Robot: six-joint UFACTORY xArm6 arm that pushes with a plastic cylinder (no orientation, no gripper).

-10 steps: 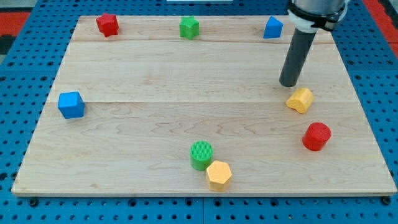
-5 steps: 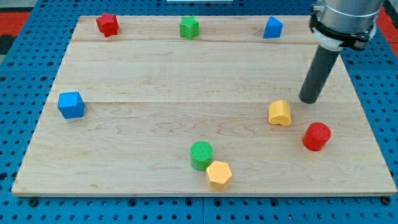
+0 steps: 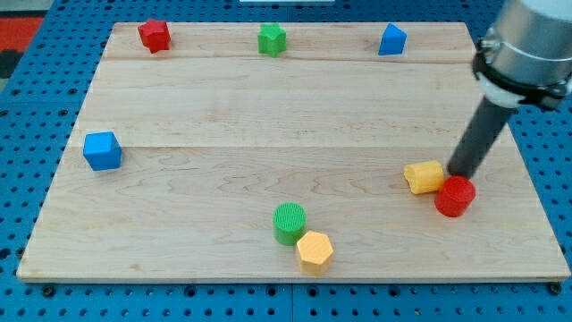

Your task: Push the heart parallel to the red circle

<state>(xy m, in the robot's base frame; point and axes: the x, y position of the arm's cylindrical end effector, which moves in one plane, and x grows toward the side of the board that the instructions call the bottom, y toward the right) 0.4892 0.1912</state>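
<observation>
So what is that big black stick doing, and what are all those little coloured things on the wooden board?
The black stick is the end of a robot arm. It has no hand, so it holds nothing; it only pushes blocks by sliding my tip along the wooden board. One camera looks down at the board from one side. My tip sits right above the red circle, just to the right of the yellow heart, which lies beside the circle. Near the view's bottom a green circle and a yellow hexagon sit together. A blue cube is at the view's left. Along the top are a red block, a green block and a blue block.
</observation>
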